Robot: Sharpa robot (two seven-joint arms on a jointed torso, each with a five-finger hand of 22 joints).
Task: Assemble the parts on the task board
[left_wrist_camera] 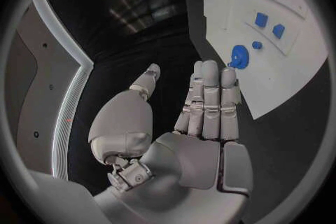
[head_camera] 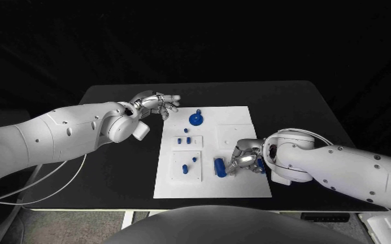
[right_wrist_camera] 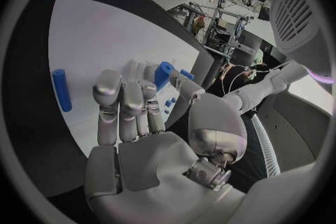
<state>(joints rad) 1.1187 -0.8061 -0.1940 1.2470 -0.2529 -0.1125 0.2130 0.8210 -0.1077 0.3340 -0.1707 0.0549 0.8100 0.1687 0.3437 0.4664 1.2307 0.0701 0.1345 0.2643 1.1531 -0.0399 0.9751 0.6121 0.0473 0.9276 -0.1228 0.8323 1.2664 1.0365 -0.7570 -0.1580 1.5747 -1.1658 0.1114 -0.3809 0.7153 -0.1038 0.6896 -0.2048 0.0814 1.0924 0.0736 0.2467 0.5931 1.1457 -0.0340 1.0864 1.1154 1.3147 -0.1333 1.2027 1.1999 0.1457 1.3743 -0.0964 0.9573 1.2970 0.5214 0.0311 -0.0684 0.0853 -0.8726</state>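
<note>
Right hand [head_camera: 247,157], lower right of the task board [head_camera: 244,114], seems to hold nothing; we see a blue cylinder [head_camera: 219,166] just left, long axis up-down. Left hand [head_camera: 156,104] open, upper left.

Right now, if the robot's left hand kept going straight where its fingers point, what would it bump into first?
Probably the round blue knob-shaped part near the edge of the white task board. The left hand points towards it, though depth is hard to judge.
</note>
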